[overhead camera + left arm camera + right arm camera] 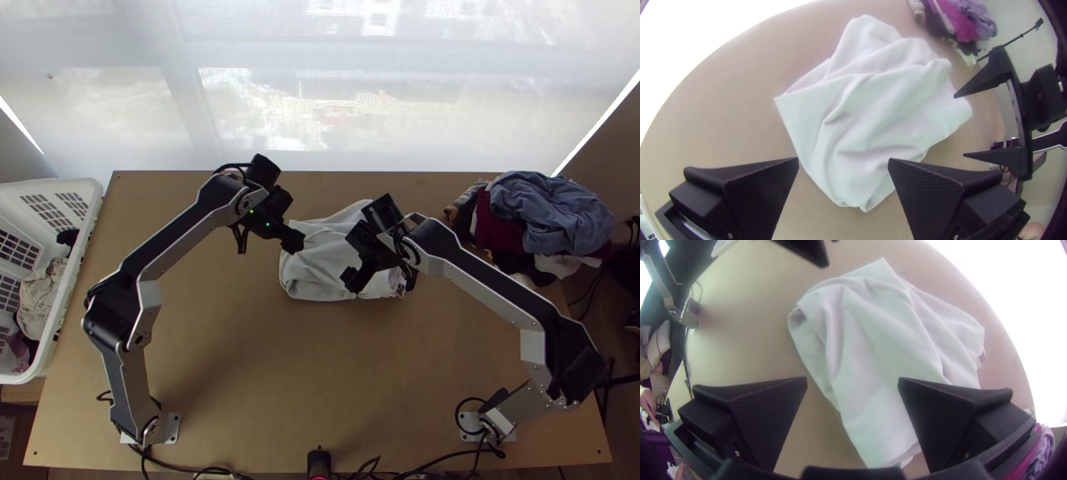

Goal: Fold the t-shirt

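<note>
The white t-shirt [316, 276] lies bunched in a loose, creased heap at the table's middle, towards the far side. In the top view my left gripper [268, 243] is open over the heap's left edge, while my right gripper [382, 282] stands open above its right part. Wrinkled cloth [880, 111] with a pointed corner lies beyond the spread fingers of the left gripper [843, 161] in the left wrist view. The right wrist view has the shirt [875, 338] below the parted fingers of the right gripper [852, 381]. Neither gripper holds cloth.
A white laundry basket [84, 232] with some clothes stands at the table's left side. Mixed clothes [544, 220] are piled at the far right corner. Bare wood [312, 376] lies between the heap and the near edge, where cables run.
</note>
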Robot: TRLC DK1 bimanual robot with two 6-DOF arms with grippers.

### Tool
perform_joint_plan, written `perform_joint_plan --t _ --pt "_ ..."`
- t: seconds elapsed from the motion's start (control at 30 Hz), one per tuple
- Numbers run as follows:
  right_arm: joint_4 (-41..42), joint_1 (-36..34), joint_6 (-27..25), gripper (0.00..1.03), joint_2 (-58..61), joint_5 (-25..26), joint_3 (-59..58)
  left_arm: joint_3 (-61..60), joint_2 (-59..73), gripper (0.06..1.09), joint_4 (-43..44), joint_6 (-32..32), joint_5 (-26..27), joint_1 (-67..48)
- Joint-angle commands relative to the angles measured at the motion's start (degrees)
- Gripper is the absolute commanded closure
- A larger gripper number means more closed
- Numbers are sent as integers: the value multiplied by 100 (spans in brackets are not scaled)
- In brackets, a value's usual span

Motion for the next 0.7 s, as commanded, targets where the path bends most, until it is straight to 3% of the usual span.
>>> perform_joint_plan --t 0.0,0.2,0.67 --pt "332 434 -536 8 -717 319 -820 -402 -1247 10 -187 -47 0 356" --pt "2459 1146 -1775 7 -1183 1251 -2367 -1220 -2231 10 -187 -47 9 1103" --pt "3892 1287 -2004 6 -497 1532 -3202 -2283 -3321 11 -187 -152 132 1788"
